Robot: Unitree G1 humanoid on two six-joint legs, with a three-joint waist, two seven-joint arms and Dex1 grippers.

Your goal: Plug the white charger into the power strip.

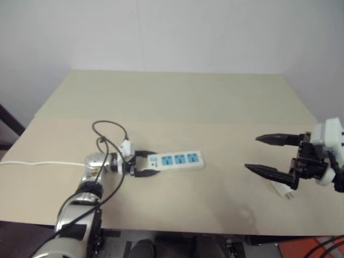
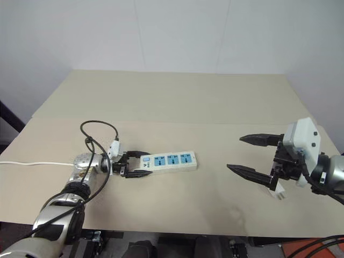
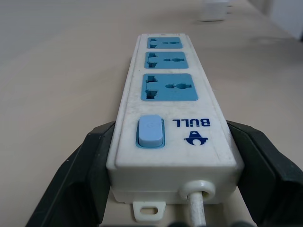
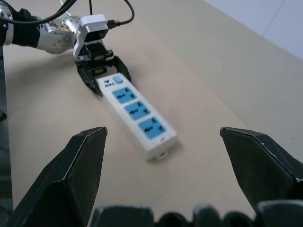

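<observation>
Left gripper [image 2: 133, 164] has its jaws clamped on the power strip [image 2: 171, 160] (rigid, light, slides easily). Right gripper [image 2: 251, 155] gapes empty above the small, stiff white charger [image 1: 283, 191]; grasp its flat sides.

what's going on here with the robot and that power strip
The left end effector is closed on the switch end of the power strip, which lies flat on the table. The right end effector hangs open and empty above the table, off to the strip's far side. The white charger lies on the table under it, not yet picked up or plugged in.
</observation>
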